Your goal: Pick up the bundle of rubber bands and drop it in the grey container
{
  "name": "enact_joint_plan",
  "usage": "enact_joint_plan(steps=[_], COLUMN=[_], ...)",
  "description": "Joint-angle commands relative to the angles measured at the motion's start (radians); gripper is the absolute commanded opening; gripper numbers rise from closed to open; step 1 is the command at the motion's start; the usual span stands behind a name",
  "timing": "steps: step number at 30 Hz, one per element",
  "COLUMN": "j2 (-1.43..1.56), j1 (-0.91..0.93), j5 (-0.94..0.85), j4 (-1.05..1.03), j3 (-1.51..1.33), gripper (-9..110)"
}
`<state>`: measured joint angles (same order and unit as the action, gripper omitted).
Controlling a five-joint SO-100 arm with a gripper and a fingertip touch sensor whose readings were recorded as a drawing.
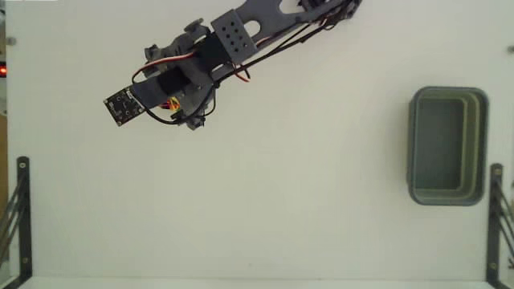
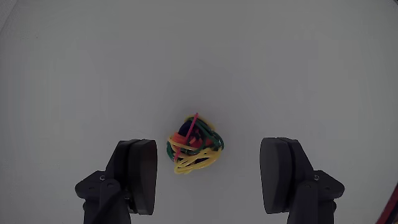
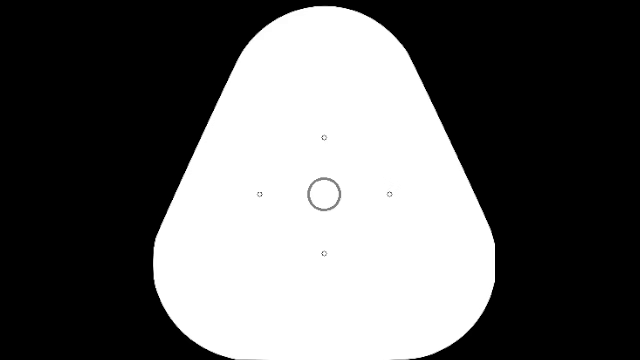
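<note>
In the wrist view the bundle of rubber bands (image 2: 194,144), a small knot of yellow, red and green loops, lies on the white table. It sits between my two dark fingers, nearer the left finger (image 2: 140,174) than the right one (image 2: 280,174), and touches neither. My gripper (image 2: 210,163) is open around it. In the fixed view the gripper (image 1: 178,112) hangs over the upper left of the table and the arm hides part of the bundle. The grey container (image 1: 482,144) stands far off at the right edge, with nothing in it.
The arm (image 1: 265,24) reaches in from the top of the fixed view. Black metal brackets stand at the lower left (image 1: 20,217) and lower right (image 1: 495,217) table edges. Bare white tabletop (image 1: 305,177) lies between gripper and container.
</note>
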<state>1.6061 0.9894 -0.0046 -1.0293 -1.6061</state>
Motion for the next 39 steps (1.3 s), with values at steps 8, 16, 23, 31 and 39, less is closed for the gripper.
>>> enact_joint_plan(steps=[8, 16, 23, 31, 39], j2=[0.03, 0.031, 0.03, 0.027, 0.022], j1=[0.009, 0.009, 0.009, 0.009, 0.009], j5=[0.005, 0.005, 0.005, 0.005, 0.005], j4=[0.031, 0.075, 0.121, 0.17, 0.216], j3=[0.019, -0.026, -0.071, -0.117, -0.157], gripper=[110, 110, 110, 110, 110])
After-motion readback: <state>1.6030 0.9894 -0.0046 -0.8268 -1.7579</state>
